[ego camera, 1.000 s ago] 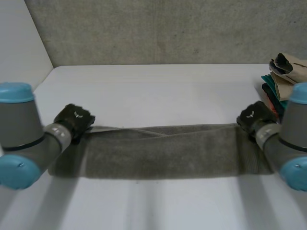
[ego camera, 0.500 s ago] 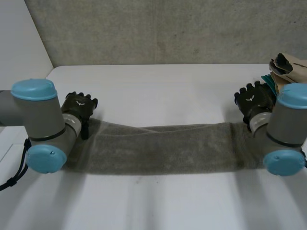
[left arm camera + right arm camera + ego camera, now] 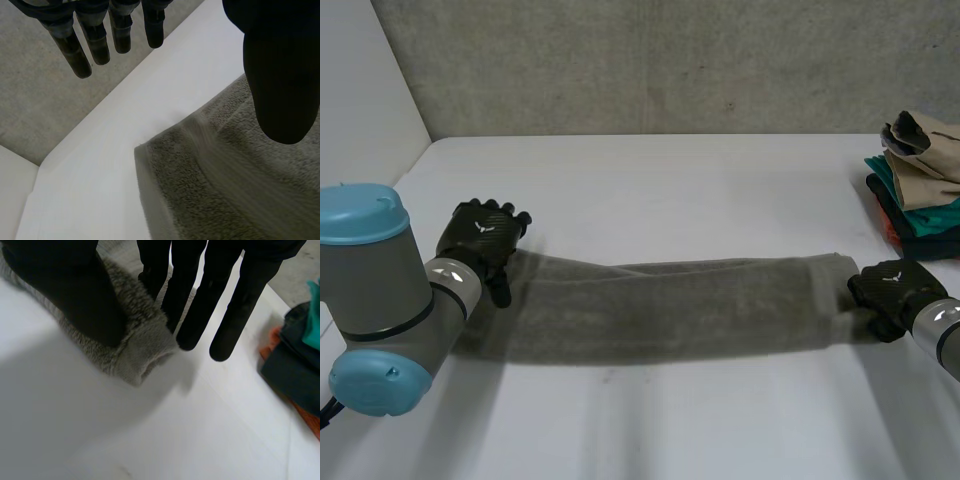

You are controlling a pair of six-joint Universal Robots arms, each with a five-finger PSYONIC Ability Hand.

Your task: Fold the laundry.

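You are looking at a grey towel (image 3: 670, 310) lying as a long, folded band across the white table (image 3: 670, 180), reaching from hand to hand. Your left hand (image 3: 485, 235) is hovering over the towel's left end, its fingers (image 3: 100, 42) straight and spread, holding nothing, with the cloth's corner lying below its palm. Your right hand (image 3: 892, 288) is sitting on the towel's right end; you cannot tell whether it is gripping the cloth. Folded clothes (image 3: 920, 190) are sitting stacked near it.

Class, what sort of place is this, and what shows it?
Probably a robot test lab: a white table against a plain grey wall, a grey towel stretched along it, folded clothes stacked aside.
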